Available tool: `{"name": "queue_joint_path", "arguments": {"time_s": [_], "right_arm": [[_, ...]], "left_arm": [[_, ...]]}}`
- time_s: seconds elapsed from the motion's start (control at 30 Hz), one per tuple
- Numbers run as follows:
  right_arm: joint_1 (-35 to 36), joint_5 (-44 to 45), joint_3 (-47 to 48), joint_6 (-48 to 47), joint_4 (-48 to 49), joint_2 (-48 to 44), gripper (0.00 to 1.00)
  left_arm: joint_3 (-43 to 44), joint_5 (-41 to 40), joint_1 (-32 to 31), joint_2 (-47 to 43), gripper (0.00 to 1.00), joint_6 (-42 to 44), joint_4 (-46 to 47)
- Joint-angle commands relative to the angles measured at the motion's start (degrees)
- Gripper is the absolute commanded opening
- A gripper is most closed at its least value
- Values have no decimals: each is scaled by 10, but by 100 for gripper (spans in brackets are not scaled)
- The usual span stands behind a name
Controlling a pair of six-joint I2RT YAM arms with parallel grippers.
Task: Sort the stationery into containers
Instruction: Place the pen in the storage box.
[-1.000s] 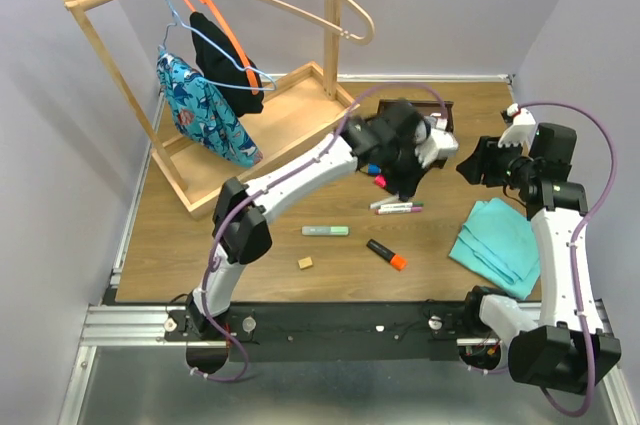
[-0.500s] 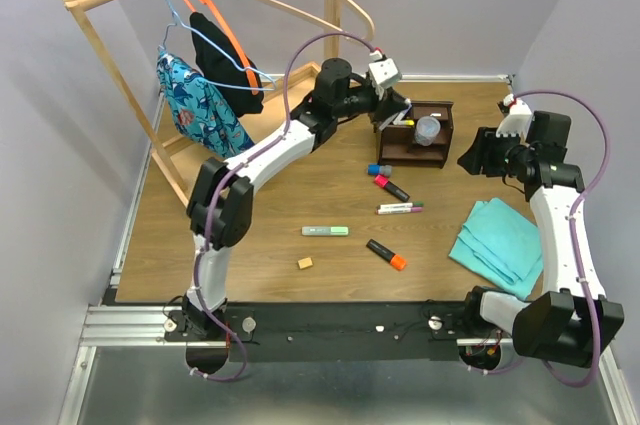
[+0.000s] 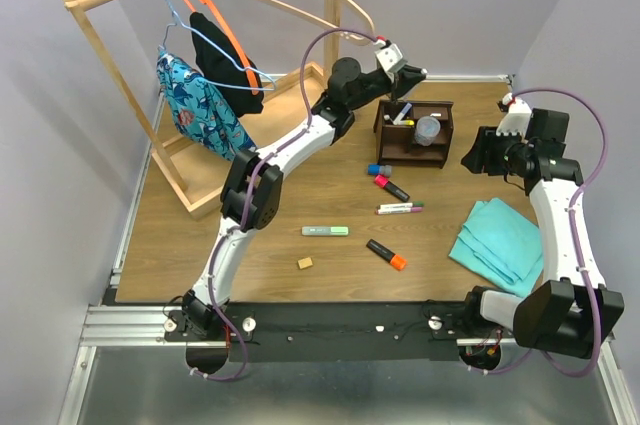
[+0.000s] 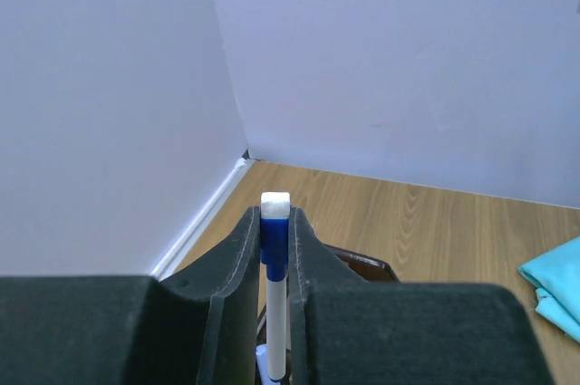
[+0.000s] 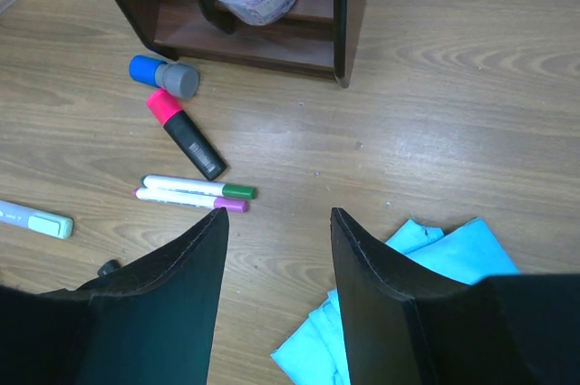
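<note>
Tabletop (image 3: 340, 270), blue marker (image 4: 275, 299) in left pincer (image 4: 275, 222)

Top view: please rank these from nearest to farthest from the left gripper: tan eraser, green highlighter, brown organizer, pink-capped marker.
Measured from the left gripper, which is shut on a blue marker:
1. Brown organizer, right beneath it, at the far side.
2. Pink-capped marker, just in front of the organizer.
3. Green highlighter, mid-table, left of centre.
4. Tan eraser, towards the near edge.

Blue-and-white pen (image 4: 275, 308). Near the dark brown organizer (image 3: 398, 153) on the wood-grain counter (image 3: 280, 205): pink-capped black marker (image 3: 391, 187), green-capped white pen (image 5: 199, 187), purple-capped white pen (image 5: 181, 197), orange-tipped black highlighter (image 3: 385, 255), teal cloth (image 3: 500, 240).
</note>
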Motion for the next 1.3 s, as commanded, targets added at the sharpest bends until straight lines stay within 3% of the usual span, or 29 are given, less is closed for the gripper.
{"name": "queue_joint_path", "arguments": {"time_s": [0.0,0.37,0.77,0.9,1.0,1.27], "right_arm": [[-5,26,26,-13,-22,17,57],[-5,34,46,-17,-25,69,57],[-5,12,32,-12,-8,70,57],[-5,3,19,-4,-1,61,57],[-5,3,12,-3,2,47,57],[-6,-9,-8,3,11,9,57]], "left_arm": [[17,-20,5,50,0,-30,45],[19,-20,23,107,0,-63,95],[-126,48,32,44,2,-105,140],[-145,46,32,26,37,-88,133],[-142,32,32,6,49,-59,108],[-167,31,31,-109,58,13,-14]]}}
